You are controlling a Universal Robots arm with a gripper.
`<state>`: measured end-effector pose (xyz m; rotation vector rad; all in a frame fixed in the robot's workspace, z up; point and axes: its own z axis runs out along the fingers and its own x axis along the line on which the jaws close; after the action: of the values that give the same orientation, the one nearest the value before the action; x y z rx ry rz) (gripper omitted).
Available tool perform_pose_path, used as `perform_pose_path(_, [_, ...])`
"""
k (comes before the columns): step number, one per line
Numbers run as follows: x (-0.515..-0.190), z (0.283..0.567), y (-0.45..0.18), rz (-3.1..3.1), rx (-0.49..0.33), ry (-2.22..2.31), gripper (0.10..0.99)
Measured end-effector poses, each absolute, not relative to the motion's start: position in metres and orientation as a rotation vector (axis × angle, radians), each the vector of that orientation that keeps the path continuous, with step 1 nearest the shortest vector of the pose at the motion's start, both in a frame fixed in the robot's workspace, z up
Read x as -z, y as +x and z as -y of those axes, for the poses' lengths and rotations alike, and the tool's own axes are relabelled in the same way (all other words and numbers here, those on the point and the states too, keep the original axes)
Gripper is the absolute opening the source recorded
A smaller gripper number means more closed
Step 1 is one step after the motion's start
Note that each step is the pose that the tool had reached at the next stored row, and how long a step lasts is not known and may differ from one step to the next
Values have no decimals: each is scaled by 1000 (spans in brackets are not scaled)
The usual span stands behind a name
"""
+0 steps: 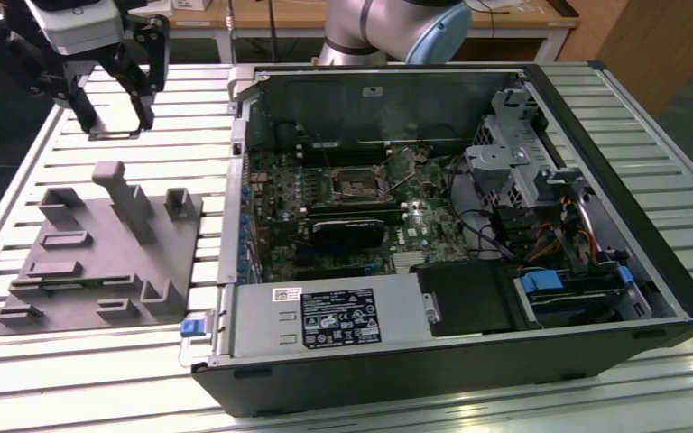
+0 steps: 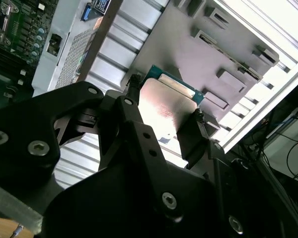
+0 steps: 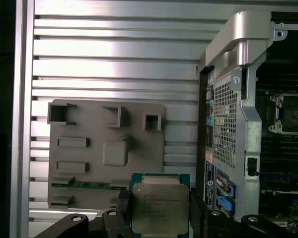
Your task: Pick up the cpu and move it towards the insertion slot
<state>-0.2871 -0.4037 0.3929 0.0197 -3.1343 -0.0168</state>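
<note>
My gripper (image 3: 160, 212) is shut on the cpu (image 3: 160, 208), a thin square chip with a silvery face and a greenish rim, one black finger on each side edge. The second wrist view has the cpu (image 2: 166, 106) clamped the same way in the gripper (image 2: 164, 113). In the exterior view the gripper (image 1: 115, 129) hangs over the slatted table at the far left, above the grey moulded block (image 1: 100, 257). The insertion slot (image 1: 353, 183), a shiny square frame with a dark centre, lies on the motherboard inside the open case. The first wrist view catches the insertion slot (image 3: 290, 114) well off to the side of the cpu.
The open computer case (image 1: 671, 271) takes up the exterior view's right, its silver side wall (image 3: 233, 124) between gripper and motherboard. A black rectangular card (image 1: 346, 233) lies just nearer than the slot. A power supply (image 1: 322, 317) and drive cage (image 1: 509, 167) stand inside.
</note>
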Motion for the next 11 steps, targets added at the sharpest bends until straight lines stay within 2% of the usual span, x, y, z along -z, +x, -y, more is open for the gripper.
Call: perform_pose_path(11, [-393, 404, -272, 3134, 17, 20, 545])
